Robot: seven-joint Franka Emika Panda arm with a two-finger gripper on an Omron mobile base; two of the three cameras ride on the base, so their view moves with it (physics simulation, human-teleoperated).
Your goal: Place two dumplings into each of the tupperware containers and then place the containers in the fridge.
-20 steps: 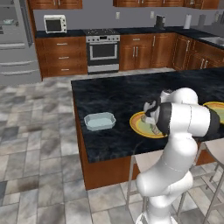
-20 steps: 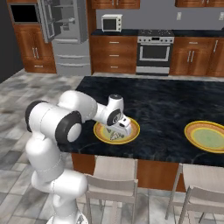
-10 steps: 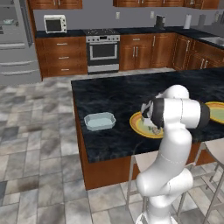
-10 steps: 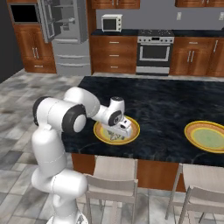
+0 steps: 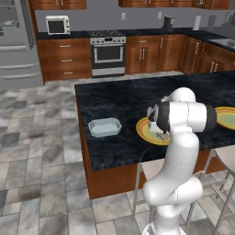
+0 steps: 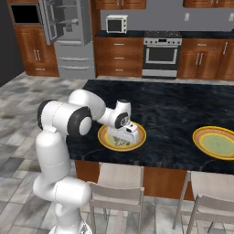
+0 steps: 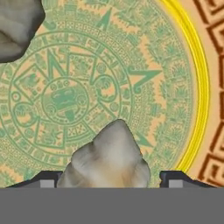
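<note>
My gripper (image 7: 111, 179) points down at a round yellow patterned plate (image 7: 166, 65) on the dark island counter. It is open, its two fingertips (image 7: 175, 178) standing either side of a beige crinkled dumpling (image 7: 109, 153) that lies on the plate. A small gap shows on the right side. A second dumpling (image 7: 17, 26) lies farther in on the same plate. From the base views the gripper (image 6: 123, 138) hangs low over that plate (image 6: 106, 139). One pale-blue tupperware container (image 5: 105, 127) sits empty on the counter left of the plate (image 5: 145, 131). The fridge (image 6: 68, 36) stands at the back left.
Another yellow plate (image 6: 215, 141) lies to the right on the island. Stools (image 6: 116, 194) stand along the island's near edge. The oven (image 5: 108, 53) and wooden cabinets line the back wall, across an open tiled floor.
The arm's elbow has swung and the hand has settled lower over the plate, around the near dumpling. The plates and the container have not moved.
</note>
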